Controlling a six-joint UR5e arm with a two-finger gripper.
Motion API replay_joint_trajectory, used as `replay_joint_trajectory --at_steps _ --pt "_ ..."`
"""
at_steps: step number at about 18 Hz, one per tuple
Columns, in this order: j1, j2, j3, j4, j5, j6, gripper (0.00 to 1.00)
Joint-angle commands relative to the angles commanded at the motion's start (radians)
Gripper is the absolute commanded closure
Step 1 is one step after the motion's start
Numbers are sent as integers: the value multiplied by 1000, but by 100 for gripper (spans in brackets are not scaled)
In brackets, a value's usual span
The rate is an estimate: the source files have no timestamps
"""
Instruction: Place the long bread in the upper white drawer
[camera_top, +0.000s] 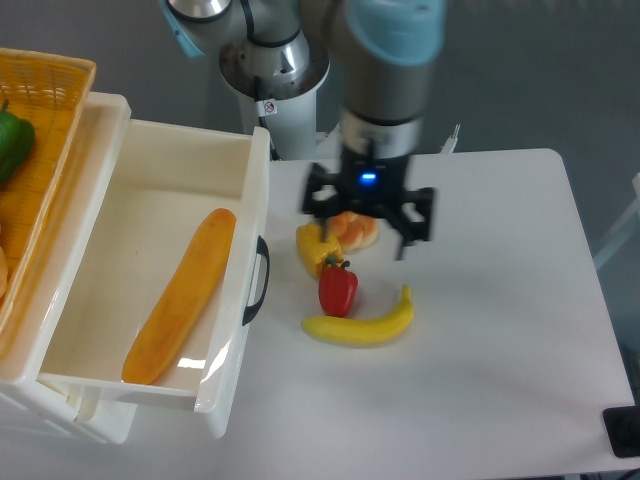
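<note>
Camera view: bread (180, 296) lies in the drawer (150, 160) at left; gripper (367, 243), mid-frame, jaws open and empty. Placing looks finished; only retreat remains.

Silver-grey arm segments with pale blue joint caps; the black hand (368, 232) shows a small blue light.

You have a white table (500, 400) as the support surface. Lying directly on it near the middle — a curved yellow banana (362, 325), a red bell pepper (338, 289) just above it, a yellow pepper (315, 246), and an orange braided bun (356, 230), all clustered close together. The white drawer unit (225, 405) sits at your table's left edge.
</note>
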Motion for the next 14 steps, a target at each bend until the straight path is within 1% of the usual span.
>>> replay_joint_trajectory --at_steps 3,5,7,10,12,14 --pt "49 -74 0 0 34 173 0" --pt "90 -109 0 2 35 304 0" --pt "110 -134 0 5 43 413 0" --pt "115 -166 -8 55 83 449 0" --pt "114 -193 -8 71 83 455 0" --pt "117 -210 -8 71 86 500 0"
